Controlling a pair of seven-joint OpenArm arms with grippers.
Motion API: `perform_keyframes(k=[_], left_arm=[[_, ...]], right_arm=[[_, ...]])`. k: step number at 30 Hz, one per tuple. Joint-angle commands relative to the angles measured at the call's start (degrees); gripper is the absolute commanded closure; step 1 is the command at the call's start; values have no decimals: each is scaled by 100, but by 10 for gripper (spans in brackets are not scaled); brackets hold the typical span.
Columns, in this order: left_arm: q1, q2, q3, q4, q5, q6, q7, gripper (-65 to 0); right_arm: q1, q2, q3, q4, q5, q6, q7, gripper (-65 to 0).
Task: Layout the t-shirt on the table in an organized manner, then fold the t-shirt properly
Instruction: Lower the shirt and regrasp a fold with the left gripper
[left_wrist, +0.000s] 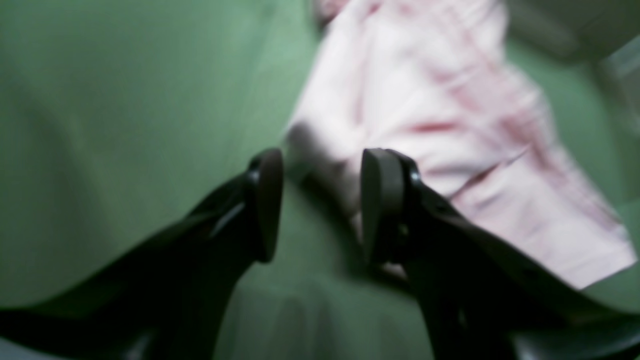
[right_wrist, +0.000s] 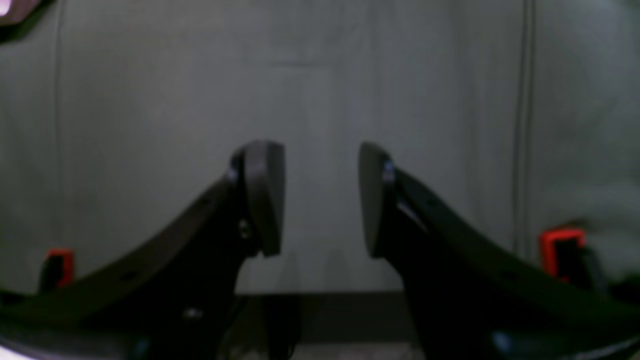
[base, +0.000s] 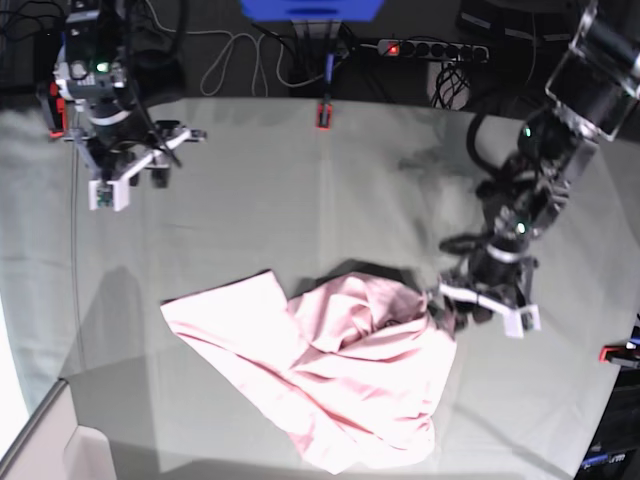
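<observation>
The pale pink t-shirt (base: 340, 370) lies crumpled and partly spread on the table (base: 300, 200), at the middle front. In the base view my left gripper (base: 448, 312) sits at the shirt's right edge. In the left wrist view it (left_wrist: 324, 165) is open, and a corner of the t-shirt (left_wrist: 425, 100) lies on the cloth just beyond and partly between the fingers, not pinched. My right gripper (base: 125, 185) hangs over the far left of the table, away from the shirt. The right wrist view shows it (right_wrist: 320, 155) open over bare cloth. No print shows on the shirt.
Red-orange clamps (right_wrist: 562, 250) (right_wrist: 60, 267) grip the table's back edge, one at the left and one in the middle. A power strip (base: 430, 47) and cables lie behind the table. The table's front left corner (base: 40, 420) is near the shirt's sleeve.
</observation>
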Motion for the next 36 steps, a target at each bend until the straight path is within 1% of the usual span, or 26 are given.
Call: perform_keyframes(k=[1,4,7,12,15,16,21,22,23,25,26,27,28,29,30,35,36], left_arm=[[-112,74,-59,120,260,-56,-162,-251],[-68,302,-59,67,752,-56,-162,-251],[-86,540,-59,-223,1025,-56,-154,-251],[-306,970,-59,-891,1201,-56,-154,-251],[-350,1049,-59,-1181,1209,-64,-162,-251],[-402,1129,-59,-1261,1209,-64,-162,-251],[-789,1340,-24,-1823,1209,-64,-162,-238],[-877,1427,-15,-1929,1209,-64,-162,-208],[-930,1471,-33,-2008,1209,-64,-162,-160],[-1018,1515,-51,-2140,1209,-64,-162,-14],[-1053,1515,-51,-2157,1209,-64,-162,0],[-1044,1507,-51,-2122,1209,-56,-154,0],[-1018,1498,-51,-2008,1209,-38,-162,-15],[-1000,1489,-51,-1867,1209,-29,-154,0],[-939,1410,-51,-1656,1209,-20,-145,0],[-156,540,-68,40,1209,-3,-136,0],[2,320,-156,304,1209,-3,-136,0]], right_arm=[[32,10,-60,84,33,-12,99,-235],[58,19,-139,84,33,-12,99,-235],[58,19,-139,84,33,-12,99,-235],[58,19,-139,84,33,-12,99,-235],[58,27,-139,84,33,-12,99,-235],[58,45,-139,84,33,-12,99,-235],[76,98,-139,84,33,-12,99,-235],[120,98,-139,84,33,-12,99,-235],[146,98,-139,75,33,-12,99,-235],[164,98,-139,58,33,-12,99,-235],[173,98,-139,49,33,-12,99,-235],[181,98,-139,40,33,-12,99,-235],[181,98,-139,40,33,-12,99,-235],[181,98,-139,40,33,-12,99,-235],[190,98,-139,40,33,-12,99,-235],[392,115,-139,40,33,-12,99,-237],[480,177,-139,49,33,-12,99,-237]])
